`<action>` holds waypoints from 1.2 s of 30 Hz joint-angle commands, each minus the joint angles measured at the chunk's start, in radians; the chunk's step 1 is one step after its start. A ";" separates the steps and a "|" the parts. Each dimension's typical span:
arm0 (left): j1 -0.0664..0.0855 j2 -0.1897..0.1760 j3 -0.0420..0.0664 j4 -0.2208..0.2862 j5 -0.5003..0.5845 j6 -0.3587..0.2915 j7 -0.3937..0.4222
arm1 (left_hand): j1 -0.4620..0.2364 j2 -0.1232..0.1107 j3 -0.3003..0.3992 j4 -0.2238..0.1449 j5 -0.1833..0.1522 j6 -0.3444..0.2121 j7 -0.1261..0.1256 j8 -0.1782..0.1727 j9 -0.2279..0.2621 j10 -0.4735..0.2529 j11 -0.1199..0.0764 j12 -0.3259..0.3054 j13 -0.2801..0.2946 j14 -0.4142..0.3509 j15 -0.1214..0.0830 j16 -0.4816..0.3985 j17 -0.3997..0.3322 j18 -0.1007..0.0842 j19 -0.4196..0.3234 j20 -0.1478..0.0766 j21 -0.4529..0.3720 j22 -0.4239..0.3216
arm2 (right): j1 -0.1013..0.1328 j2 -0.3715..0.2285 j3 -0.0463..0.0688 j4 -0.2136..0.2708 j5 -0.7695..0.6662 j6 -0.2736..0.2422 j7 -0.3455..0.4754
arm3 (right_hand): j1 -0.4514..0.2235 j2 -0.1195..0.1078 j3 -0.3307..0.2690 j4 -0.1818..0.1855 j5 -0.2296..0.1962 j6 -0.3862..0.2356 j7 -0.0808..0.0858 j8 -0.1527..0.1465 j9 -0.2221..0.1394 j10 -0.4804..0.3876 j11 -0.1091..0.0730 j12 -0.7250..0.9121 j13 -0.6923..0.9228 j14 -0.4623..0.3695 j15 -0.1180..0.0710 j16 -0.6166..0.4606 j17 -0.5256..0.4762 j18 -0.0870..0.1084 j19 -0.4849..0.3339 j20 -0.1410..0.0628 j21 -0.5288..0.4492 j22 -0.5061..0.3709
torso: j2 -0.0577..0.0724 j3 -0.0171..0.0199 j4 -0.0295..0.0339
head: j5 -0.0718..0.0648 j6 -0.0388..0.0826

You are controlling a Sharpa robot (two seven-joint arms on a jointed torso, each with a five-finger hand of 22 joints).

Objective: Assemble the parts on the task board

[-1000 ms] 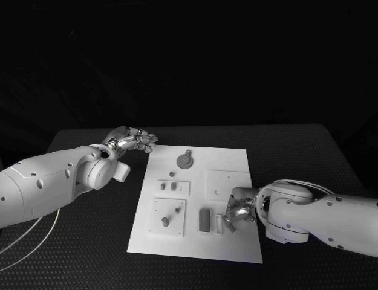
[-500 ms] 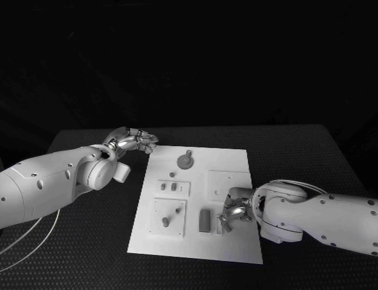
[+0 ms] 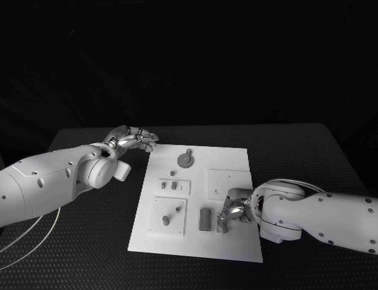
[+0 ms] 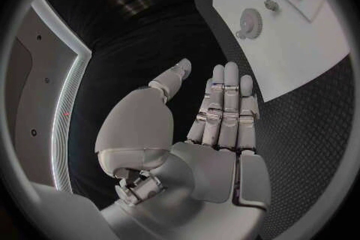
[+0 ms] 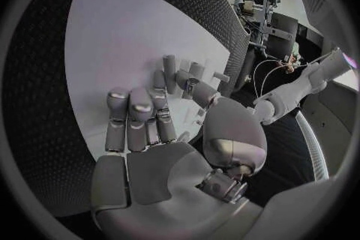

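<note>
The white task board lies in the middle of the table. On it are a grey gear, a small peg, a two-slot block and an upright grey bar. My right hand sits low over the board's near right part, its fingers curled down beside the bar and a thinner piece. In the right wrist view the fingertips and thumb meet close to short grey pieces; I cannot tell if one is pinched. My left hand hovers off the board's far left corner, fingers straight, holding nothing.
A square plate and a lower-left block with small parts also sit on the board. The left wrist view shows the gear and peg. Black textured table surrounds the board on all sides.
My right hand has slid a little left and toward the near edge, closing in on the grey bar and thin piece. The left hand has stayed in place.
</note>
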 commanded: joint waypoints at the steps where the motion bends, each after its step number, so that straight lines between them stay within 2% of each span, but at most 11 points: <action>1: 0.001 0.001 0.001 0.003 0.002 0.011 0.005 | -0.003 -0.004 -0.005 0.002 -0.003 -0.001 -0.003 0.005 -0.002 -0.008 0.000 0.004 0.002 0.008 0.000 -0.005 0.002 0.011 0.008 -0.001 -0.004 0.009 | -0.003 0.006 -0.001 -0.001 0.015 0.021 0.006 | -0.026 -0.014 0.001 0.018 -0.032 0.007 0.003 -0.003 -0.003 0.003 0.001 -0.006 0.002 0.001 -0.003 -0.005 0.002 0.034 0.004 -0.002 -0.001 -0.002 | 0.000 0.0004 -0.0001 | 0.001 -0.001; 11: 0.001 0.000 0.001 0.002 0.002 0.011 0.003 | -0.004 -0.004 -0.005 0.004 -0.003 -0.001 -0.003 0.005 -0.002 -0.009 0.000 0.005 0.002 0.008 0.000 -0.006 0.003 0.011 0.009 -0.001 -0.004 0.010 | -0.003 0.012 -0.001 -0.007 0.017 0.016 0.013 | -0.061 -0.003 0.015 0.032 -0.034 0.008 0.000 0.000 0.001 0.005 -0.002 -0.006 0.006 0.000 -0.006 -0.004 0.005 0.034 0.003 -0.008 0.001 -0.001 | 0.000 0.0003 0.0003 | 0.003 -0.002; 12: 0.001 0.000 0.001 0.003 0.002 0.011 0.003 | -0.004 -0.003 -0.005 0.004 -0.003 -0.001 -0.003 0.005 -0.002 -0.009 0.000 0.006 0.002 0.008 0.000 -0.006 0.003 0.011 0.009 -0.001 -0.004 0.010 | -0.003 0.013 -0.001 -0.008 0.018 0.016 0.014 | -0.062 0.008 0.020 0.032 -0.034 0.009 0.000 0.001 0.001 0.005 -0.003 -0.006 0.007 0.000 -0.007 -0.004 0.005 0.034 0.003 -0.009 0.001 -0.001 | 0.000 0.0004 -0.0001 | 0.003 -0.001; 17: 0.001 0.000 0.001 0.003 0.001 0.011 0.003 | -0.004 -0.003 -0.005 0.004 -0.003 -0.001 -0.003 0.005 -0.002 -0.009 0.000 0.006 0.003 0.008 0.000 -0.007 0.003 0.011 0.009 -0.001 -0.005 0.010 | -0.003 0.015 -0.001 -0.007 0.027 0.028 0.018 | -0.074 0.027 0.029 0.027 -0.034 0.008 -0.001 0.003 0.003 0.006 -0.003 -0.006 0.009 0.000 -0.007 -0.004 0.006 0.034 0.002 -0.011 0.002 0.000 | 0.000 0.0006 0.0000 | 0.004 -0.003; 36: 0.001 0.001 0.001 0.002 0.001 0.011 0.000 | -0.005 -0.003 -0.005 0.006 -0.002 -0.001 -0.003 0.006 -0.002 -0.011 0.000 0.008 0.003 0.008 0.000 -0.008 0.005 0.011 0.009 -0.001 -0.006 0.011 | -0.005 0.016 -0.001 0.007 0.041 0.036 0.033 | -0.079 0.027 0.036 0.009 -0.034 0.008 -0.001 0.004 0.005 0.007 -0.003 -0.007 0.012 0.000 -0.007 -0.005 0.006 0.034 0.001 -0.013 0.003 0.001 | 0.000 0.0000 -0.0003 | 0.005 -0.008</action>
